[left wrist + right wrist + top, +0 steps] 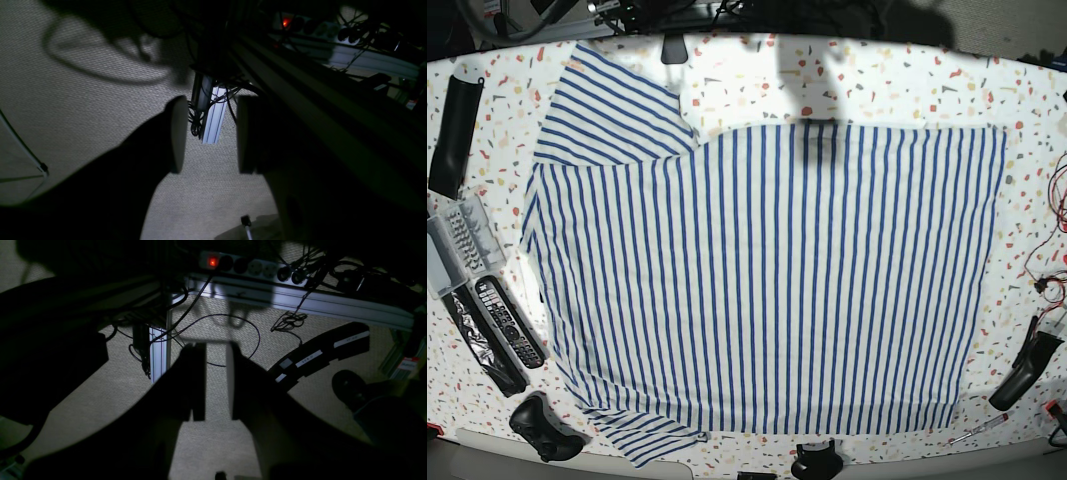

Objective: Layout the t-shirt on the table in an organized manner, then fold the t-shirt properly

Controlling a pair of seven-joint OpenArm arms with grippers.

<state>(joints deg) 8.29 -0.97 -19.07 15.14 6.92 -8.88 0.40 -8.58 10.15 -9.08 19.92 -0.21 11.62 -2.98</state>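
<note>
Well, the t-shirt (767, 280) lay spread flat across the middle of the table (897, 85), stripes running away from the near edge, one sleeve fanned out toward eleven o'clock and the other peeking off the edge near seven. It looked smooth, so by my reckoning the laying-out was about done and the folding was the step in hand.

Neither arm showed over the table in the base view. Both wrist cameras looked down at carpet, cables and frame rails beneath the table instead. The left gripper (209, 135) had its jaws standing well apart with nothing between them; the right gripper (216, 381) showed a narrower gap, also empty, with only floor visible through it.

A remote (510, 322) and other clutter sat near the shirt's edge at nine o'clock, and a dark tool (1024, 368) rested at four o'clock.

To fold cleanly, I judged each gripper should come down on a matching pair of points along one edge, pinch only the cloth, lift both together and carry the edge over level, keeping the stripes aligned. Dragging low risked bunching the fabric or snagging that clutter.
</note>
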